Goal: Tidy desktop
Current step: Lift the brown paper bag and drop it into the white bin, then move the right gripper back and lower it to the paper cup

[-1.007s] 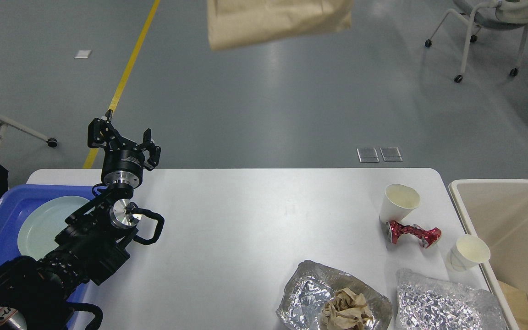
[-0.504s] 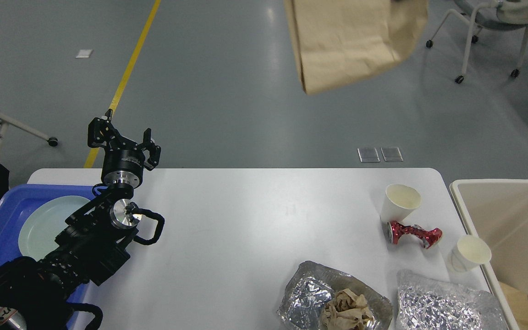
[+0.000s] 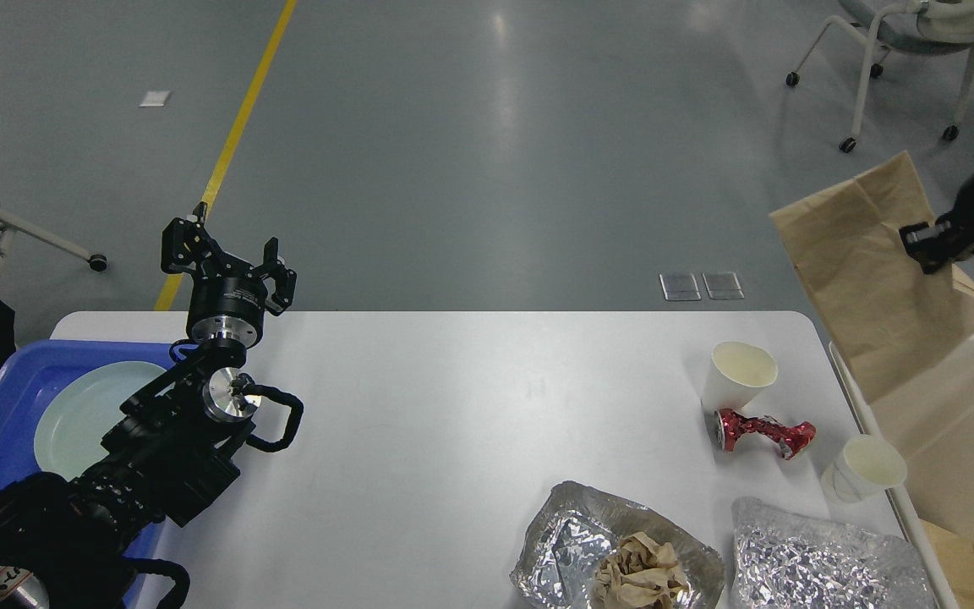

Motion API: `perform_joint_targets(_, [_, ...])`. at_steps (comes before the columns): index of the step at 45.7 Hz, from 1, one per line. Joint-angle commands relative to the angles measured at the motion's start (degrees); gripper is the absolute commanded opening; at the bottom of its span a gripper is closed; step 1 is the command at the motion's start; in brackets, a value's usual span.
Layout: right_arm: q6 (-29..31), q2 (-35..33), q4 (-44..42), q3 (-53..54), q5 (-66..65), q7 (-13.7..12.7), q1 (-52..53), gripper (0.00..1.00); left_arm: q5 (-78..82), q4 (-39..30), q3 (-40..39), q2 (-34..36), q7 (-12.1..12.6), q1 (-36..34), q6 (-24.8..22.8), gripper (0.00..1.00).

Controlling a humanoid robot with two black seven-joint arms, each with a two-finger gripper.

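A brown paper bag [image 3: 876,279] is being held clamped by the right gripper [image 3: 927,245] just above the beige bin's [image 3: 918,355] far-left corner, apparently so it can be dropped in as rubbish. Half a second ago the bag was hanging far higher, well left of the bin. The left gripper [image 3: 229,258] is being kept unmoved, fingers apart and empty, far left of the bin. The desktop [image 3: 453,423], directly left of the bin, is still carrying cups, can and foil.
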Motion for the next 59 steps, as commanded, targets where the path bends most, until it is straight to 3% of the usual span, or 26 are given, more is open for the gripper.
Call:
perform_joint_targets(1, [-7.89, 2.24, -6.52, -9.60, 0.23, 0.07, -4.93, 0.00, -0.03, 0.00, -0.03, 0.00, 0.00, 0.01, -0.01, 1.00])
perform_joint_targets(12, [-15.63, 2.16, -16.72, -14.09, 0.67, 0.07, -15.66, 0.00, 0.06, 0.00, -0.03, 0.00, 0.00, 0.01, -0.01, 1.00])
perform_joint_targets(14, [-15.63, 2.07, -17.34, -14.09, 0.76, 0.07, -16.36, 0.19, 0.06, 0.00, -0.03, 0.00, 0.00, 0.01, -0.01, 1.00])
perform_joint_targets(15, [-15.90, 1.98, -17.60, -14.09, 0.76, -0.02, -16.98, 0.82, -0.03, 0.00, 0.05, 0.00, 0.00, 0.01, -0.01, 1.00])
perform_joint_targets(16, [-15.99, 1.89, -17.60, -14.01, 0.85, -0.02, -17.16, 1.00, 0.06, 0.00, -0.03, 0.00, 0.00, 0.01, -0.01, 1.00])
perform_joint_targets(33, [-16.08, 1.81, -17.08, -13.22, 2.69, -0.02, -17.51, 1.00, 0.06, 0.00, 0.06, 0.00, 0.00, 0.01, -0.01, 1.00])
perform_joint_targets(40, [-14.85, 2.07, -14.18, -12.16, 10.85, 0.16, -12.69, 1.00, 0.06, 0.00, 0.06, 0.00, 0.00, 0.01, -0.01, 1.00])
perform_joint_targets(59, [4.04, 3.83, 11.39, -9.62, 37.31, -0.02, 19.65, 1.00, 0.06, 0.00, -0.03, 0.00, 0.00, 0.01, -0.01, 1.00])
